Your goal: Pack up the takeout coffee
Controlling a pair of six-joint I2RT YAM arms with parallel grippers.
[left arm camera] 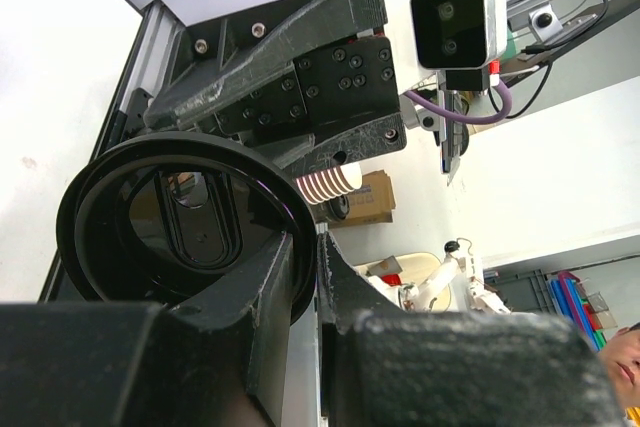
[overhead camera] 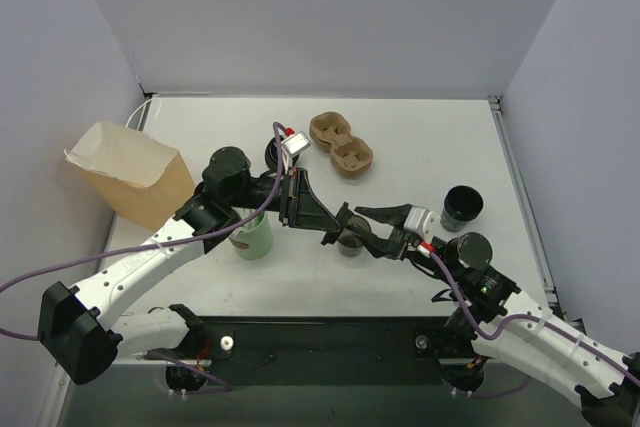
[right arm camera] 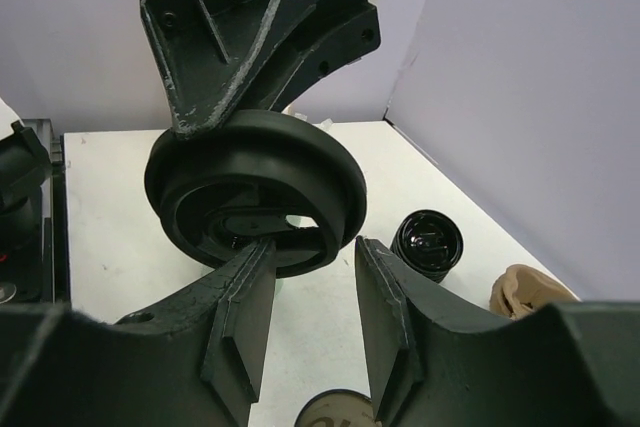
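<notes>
The takeout coffee stands uncovered on the counter, directly below both arms. What appears to be its lid is clamped by the rim in the left end effector. The right end effector is released, its fingers straddling the lid's lower edge. Assessment: capping is unfinished, and loading into the carrier or bag is outstanding.

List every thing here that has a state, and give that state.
Black lid: off any cup, midair, pinched at its rim.
Left gripper: shut on the lid.
Right gripper: open, jaws straddling the lid's lower edge.
Cup under the lid: upright, uncovered.
Green cup: upright.
Black cup at right: upright, lidless.
Cup carrier: both wells empty.
</notes>
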